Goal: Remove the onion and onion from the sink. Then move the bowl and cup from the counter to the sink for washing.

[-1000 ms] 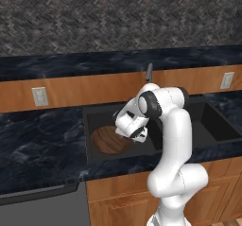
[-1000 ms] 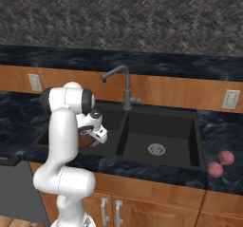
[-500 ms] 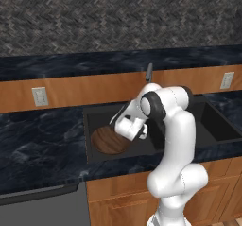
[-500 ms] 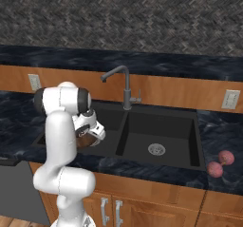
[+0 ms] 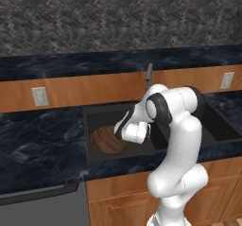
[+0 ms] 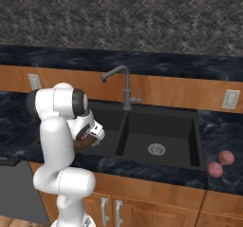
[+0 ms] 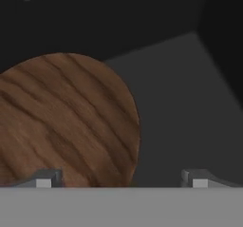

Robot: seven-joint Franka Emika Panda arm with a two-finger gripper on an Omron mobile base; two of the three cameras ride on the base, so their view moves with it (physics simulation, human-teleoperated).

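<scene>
With the bowl [image 5: 108, 142] lying in the left basin of the sink [image 6: 163, 128] and the fingers [image 7: 42, 178] spread wide and empty just above it, they could, I think, clip its rim and tip it.

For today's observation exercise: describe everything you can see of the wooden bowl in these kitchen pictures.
The bowl is wide, shallow and round, with brown wood grain running in dark streaks. It lies upright on the floor of the left basin of the black sink, apparently empty. The open gripper hangs above it without touching, one fingertip over its edge. The arm hides part of it in the base views.
</scene>
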